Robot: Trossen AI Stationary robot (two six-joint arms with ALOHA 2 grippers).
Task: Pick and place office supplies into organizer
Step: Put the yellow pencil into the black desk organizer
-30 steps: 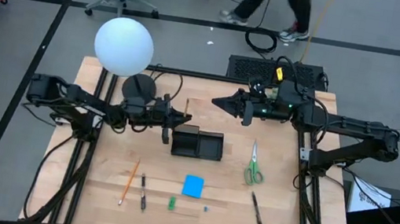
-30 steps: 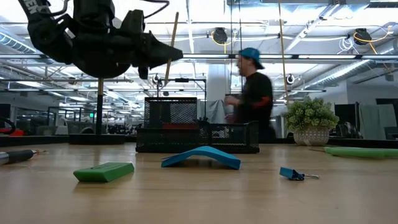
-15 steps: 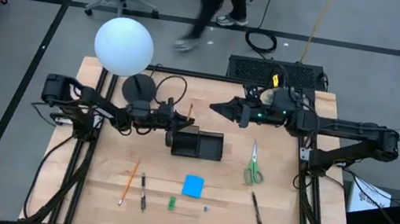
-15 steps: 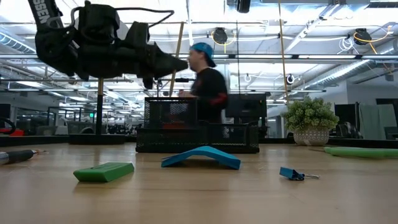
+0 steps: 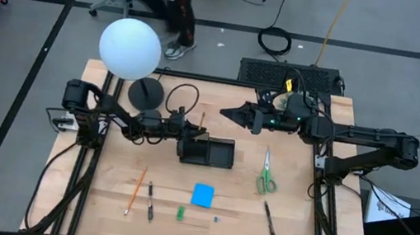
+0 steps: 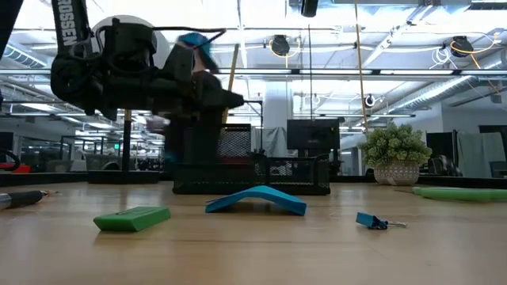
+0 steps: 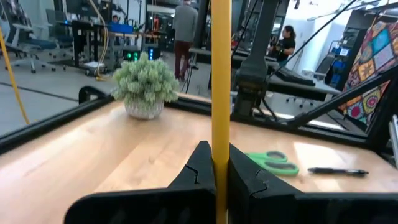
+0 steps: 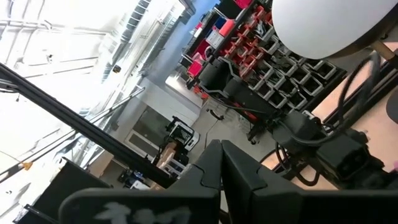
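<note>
My left gripper (image 5: 192, 134) hangs just left of the low black organizer (image 5: 210, 152), shut on a yellow pencil (image 7: 220, 74) that stands upright. The low view shows the same gripper (image 6: 234, 99) above the organizer (image 6: 252, 170). My right gripper (image 5: 226, 111) is shut on nothing, up in the air behind the organizer. On the near half of the table lie an orange pencil (image 5: 137, 188), two black pens (image 5: 150, 201) (image 5: 269, 221), a blue note pad (image 5: 203, 194), a green piece (image 5: 180, 212) and green-handled scissors (image 5: 266, 174). My left gripper pinches the pencil's shaft (image 7: 220, 163) between its two fingers. The fingers come level from the table's left and lie across the pencil. The pencil stands upright with most of its length above the fingers (image 6: 232, 73); the fingers hide its lower end.
A white globe lamp (image 5: 129, 48) on a round black base (image 5: 145, 91) stands at the far left, close behind my left arm. A potted plant (image 6: 394, 155) sits at the table's right. A small blue clip (image 6: 372, 221) lies near the front. A person walks behind the table.
My left gripper has sunk and gone toward the table's right edge, up to the organizer's left end, staying shut on the pencil, which stays upright. The person behind the table has walked from right to left.
</note>
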